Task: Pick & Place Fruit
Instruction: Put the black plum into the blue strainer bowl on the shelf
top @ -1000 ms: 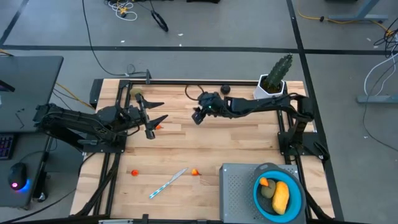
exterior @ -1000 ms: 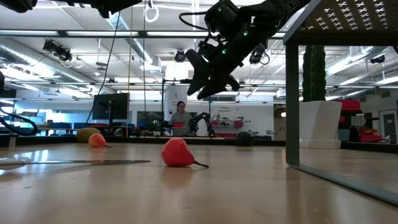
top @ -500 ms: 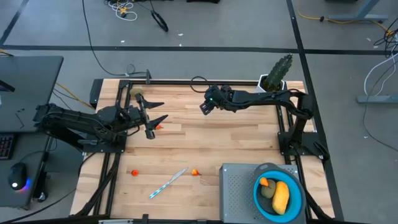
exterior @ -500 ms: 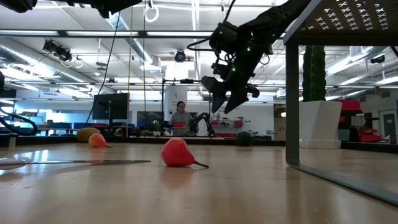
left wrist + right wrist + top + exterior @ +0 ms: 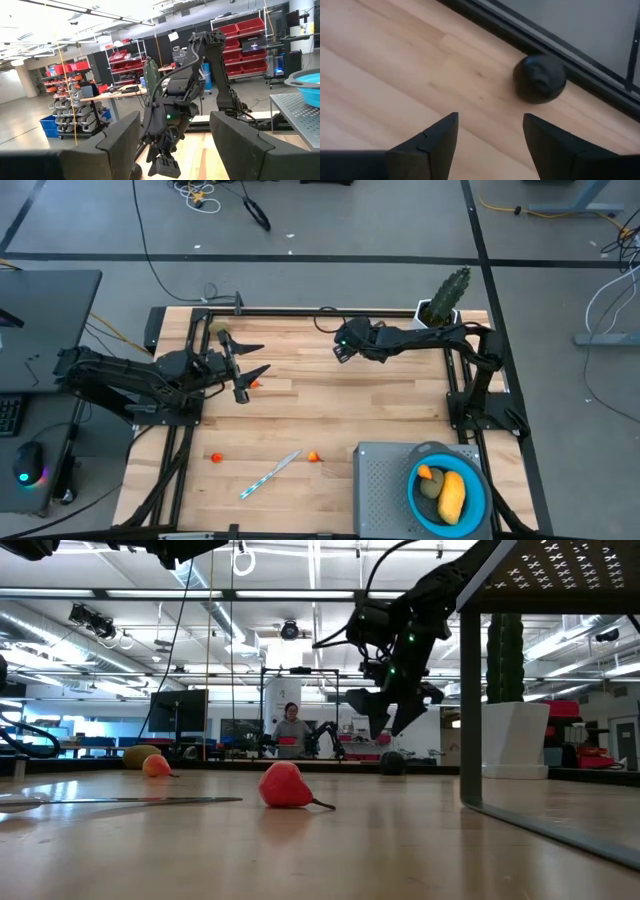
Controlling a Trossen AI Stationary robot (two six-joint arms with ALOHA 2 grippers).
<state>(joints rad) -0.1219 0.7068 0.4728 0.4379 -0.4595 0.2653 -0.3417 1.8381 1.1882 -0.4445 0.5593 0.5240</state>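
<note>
My right gripper (image 5: 341, 352) (image 5: 388, 728) hangs open above the table's far middle, touching nothing. The black ball (image 5: 540, 78) (image 5: 392, 762) rests on the wood by the far rail, just ahead of the fingertips. A blue bowl (image 5: 478, 505) on the near right holds the yellow oblong (image 5: 452, 498), an olive piece (image 5: 430, 488) and an orange piece (image 5: 425, 473). Tiny orange-red pieces lie on the table (image 5: 216, 457) (image 5: 314, 456) (image 5: 255, 383). An olive piece (image 5: 222, 335) lies at the far left. My left gripper (image 5: 256, 359) waits open at the left.
The green cactus in its white pot (image 5: 443, 305) stands at the far right corner. A white-and-blue stick (image 5: 270, 475) lies near the front edge. The bowl sits on a grey perforated platform (image 5: 385, 480). A black rail (image 5: 485, 20) runs along the far edge behind the ball.
My right gripper has moved toward the table's right and far edge, closing on the black ball, and has come lower. Its fingers now point more steeply down. The left arm and the fruit have kept still.
</note>
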